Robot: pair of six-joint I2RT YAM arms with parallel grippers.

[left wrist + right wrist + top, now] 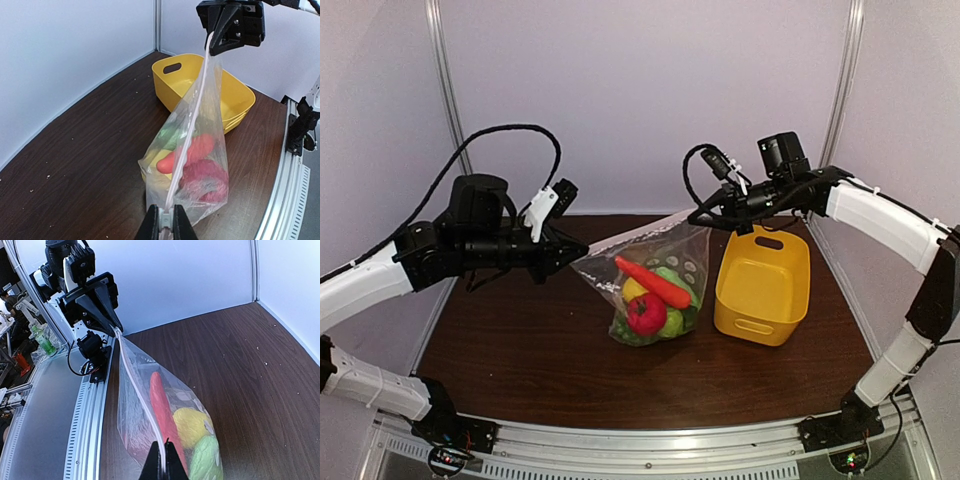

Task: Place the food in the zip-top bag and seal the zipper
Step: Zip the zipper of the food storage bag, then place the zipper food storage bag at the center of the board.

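The clear zip-top bag [650,290] hangs stretched between my two grippers above the table, its bottom clear of the wood. The food sits inside it: an orange-red carrot [655,283], a red piece [646,313], a yellow lemon [192,425] and green pieces [205,460]. The zipper [192,115] runs taut as a pale line along the bag's top edge. My left gripper [166,220] is shut on the zipper's left end. At the other end, my right gripper [161,457] is shut on the zipper, high up beside the basket.
A yellow handled basket [765,285] stands at the back right, just right of the bag and under the right arm. Dark wood table [520,360] spreads around, with a metal rail [650,450] along the near edge and walls behind.
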